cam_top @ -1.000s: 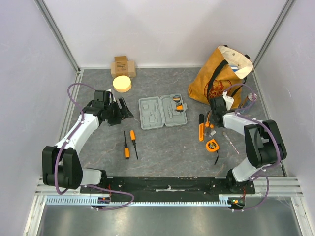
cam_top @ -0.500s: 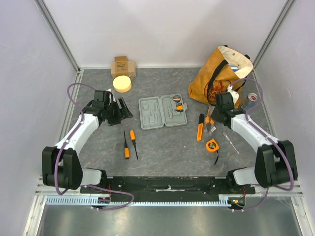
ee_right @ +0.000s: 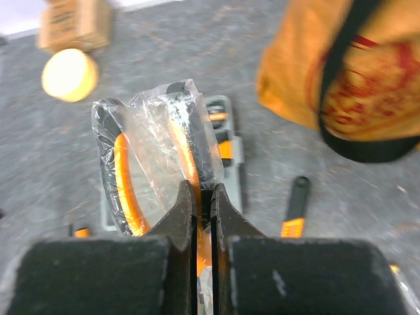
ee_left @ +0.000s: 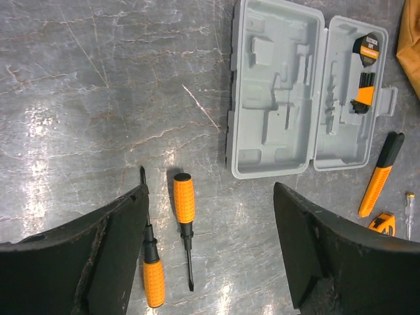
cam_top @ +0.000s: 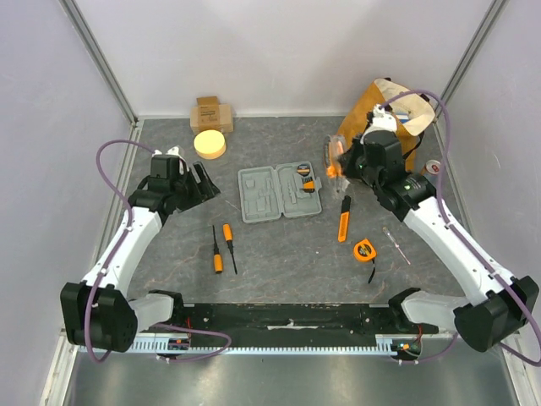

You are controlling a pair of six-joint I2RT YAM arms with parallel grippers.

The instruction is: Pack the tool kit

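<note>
scene: a grey stone-patterned table (cam_top: 279,279) seen from above, with two white robot arms reaching in from its near edge.
tool kit case (cam_top: 281,193): lies flat and open near the middle of the table, both moulded halves facing up. most slots are bare, and a few black-and-orange pieces (ee_left: 365,72) sit in the right half.
right gripper (ee_right: 201,193): jaws pressed together on a wrapped tool (ee_right: 157,151), held in the air just right of the case and in front of the orange-brown tote bag (cam_top: 397,114).
wrapped tool: orange and black under clear plastic. possibly pliers, though the close view is too blurred to be sure.
left gripper (ee_left: 210,190): jaws spread wide, holding nothing, raised above the table to the left of the case.
screwdrivers (cam_top: 226,233): two, side by side on the table, nearer than the case and to its left.
utility knife (cam_top: 344,219): orange and black, lying on the table right of the case.
tape measure (cam_top: 364,249): on the table just nearer than the knife.
far left: a cardboard box (cam_top: 210,112) with a round yellow disc (cam_top: 210,144) just in front of it.
</note>
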